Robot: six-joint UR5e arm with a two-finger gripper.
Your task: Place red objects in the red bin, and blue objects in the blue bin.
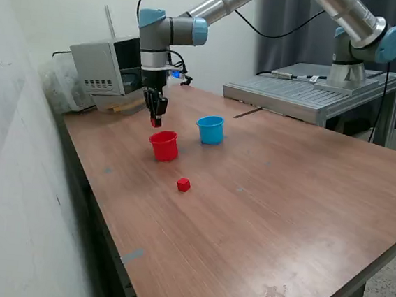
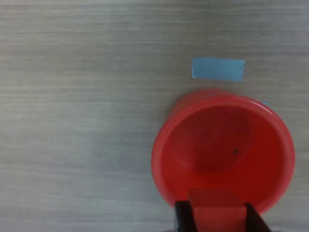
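The red cup [image 1: 164, 146] stands on the wooden table, with the light blue cup [image 1: 211, 130] beside it toward the exterior view's right. My gripper [image 1: 156, 122] hangs just above the red cup's far rim, shut on a small red cube [image 2: 216, 209]. In the wrist view the cube sits between the two dark fingers [image 2: 185, 217] over the edge of the red cup [image 2: 222, 145], whose inside looks empty. A second red cube [image 1: 183, 184] lies on the table in front of the red cup. No dark blue cubes are in view.
A grey box-like device [image 1: 107, 69] stands at the table's back corner behind the arm. A metal rack [image 1: 308, 96] is at the back right. A wall runs along the exterior view's left. A blue tape patch [image 2: 217, 68] is stuck on the table near the red cup.
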